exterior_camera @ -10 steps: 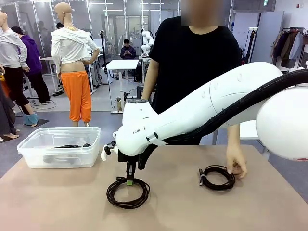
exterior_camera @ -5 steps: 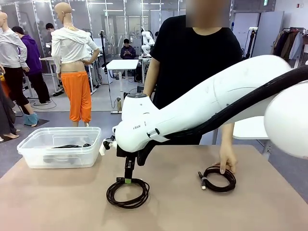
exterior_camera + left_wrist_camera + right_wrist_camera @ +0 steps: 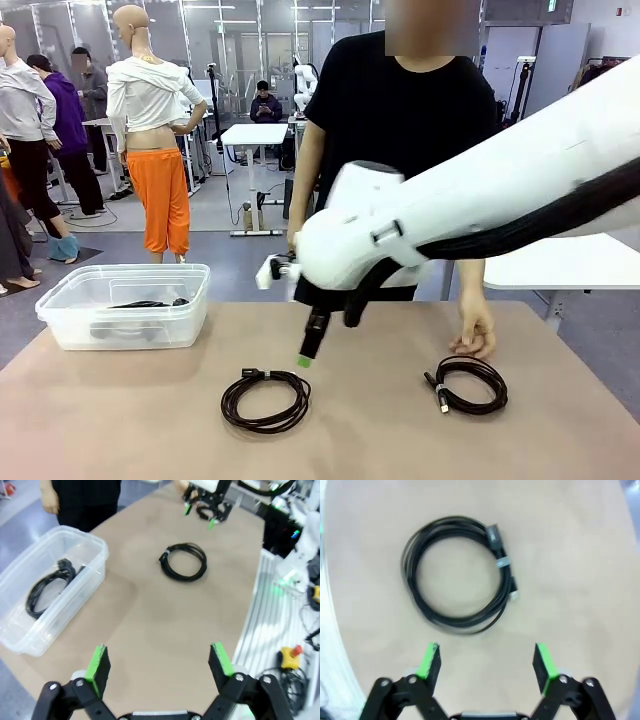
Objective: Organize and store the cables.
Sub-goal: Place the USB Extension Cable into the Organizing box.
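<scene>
Above the worktop [image 3: 120, 420], the right claw [image 3: 487, 662] hangs wide apart and empty near a coiled black cable [image 3: 409, 572]; the left claw [image 3: 159, 662] gapes empty too.

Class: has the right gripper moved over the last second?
Yes: the right gripper has risen and swung right, away from the unmoved left-hand cable coil.
</scene>
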`<state>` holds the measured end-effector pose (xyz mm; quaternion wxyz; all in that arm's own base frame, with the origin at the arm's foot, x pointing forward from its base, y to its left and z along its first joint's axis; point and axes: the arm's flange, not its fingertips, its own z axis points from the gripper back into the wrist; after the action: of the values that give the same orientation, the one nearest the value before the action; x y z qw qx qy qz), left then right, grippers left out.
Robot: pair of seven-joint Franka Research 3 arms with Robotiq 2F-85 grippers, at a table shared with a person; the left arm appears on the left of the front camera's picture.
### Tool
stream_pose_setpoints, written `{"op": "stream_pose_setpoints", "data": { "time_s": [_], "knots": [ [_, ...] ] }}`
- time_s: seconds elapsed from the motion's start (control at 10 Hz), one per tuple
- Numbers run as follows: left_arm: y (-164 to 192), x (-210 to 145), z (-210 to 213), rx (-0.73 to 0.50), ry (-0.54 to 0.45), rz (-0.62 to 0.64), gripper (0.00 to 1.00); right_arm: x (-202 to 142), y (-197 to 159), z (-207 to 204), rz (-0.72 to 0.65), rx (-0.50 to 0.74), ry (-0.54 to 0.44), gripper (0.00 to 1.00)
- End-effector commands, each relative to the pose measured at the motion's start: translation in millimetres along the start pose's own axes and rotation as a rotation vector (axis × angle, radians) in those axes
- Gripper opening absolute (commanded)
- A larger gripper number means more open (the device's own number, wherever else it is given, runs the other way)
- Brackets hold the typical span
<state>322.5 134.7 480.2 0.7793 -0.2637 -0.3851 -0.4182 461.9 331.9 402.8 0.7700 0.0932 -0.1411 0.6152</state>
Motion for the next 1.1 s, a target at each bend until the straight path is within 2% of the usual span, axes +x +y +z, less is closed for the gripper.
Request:
{"op": "stream_pose_setpoints", "data": {
  "time_s": [0.0,0.2,0.3,0.4,0.5,0.7,0.9,1.0],
  "knots": [
    [0.3,2.6,1.8,0.001,0.001,0.01,1.0,-81.8,38.1,54.2,-0.045,-0.03,-0.119,0.92],
    [0.3,2.6,1.8,0.001,0.001,0.01,1.0,-162.8,67.2,105.4,-0.182,-0.169,-0.156,0.92],
    [0.3,2.6,1.8,0.001,0.001,0.01,1.0,-210.6,68.8,127.8,-0.261,-0.162,-0.195,0.92],
    [0.3,2.6,1.8,0.001,0.001,0.01,1.0,-258.1,60.9,146.6,-0.321,-0.139,-0.192,0.92],
    [0.3,2.6,1.8,0.001,0.001,0.01,1.0,-299.6,51.4,159.2,-0.334,-0.074,-0.223,0.92],
    [0.3,2.6,1.8,0.001,0.001,0.01,1.0,-375.6,41.4,172.5,-0.291,0.044,-0.346,0.92],
    [0.3,2.6,1.8,0.001,0.001,0.01,1.0,-443.7,34.8,173.9,-0.216,0.059,-0.402,0.92],
    [0.3,2.6,1.8,0.001,0.001,0.01,1.0,-472.0,37.1,172.8,-0.183,0.003,-0.418,0.92]
  ]
}}
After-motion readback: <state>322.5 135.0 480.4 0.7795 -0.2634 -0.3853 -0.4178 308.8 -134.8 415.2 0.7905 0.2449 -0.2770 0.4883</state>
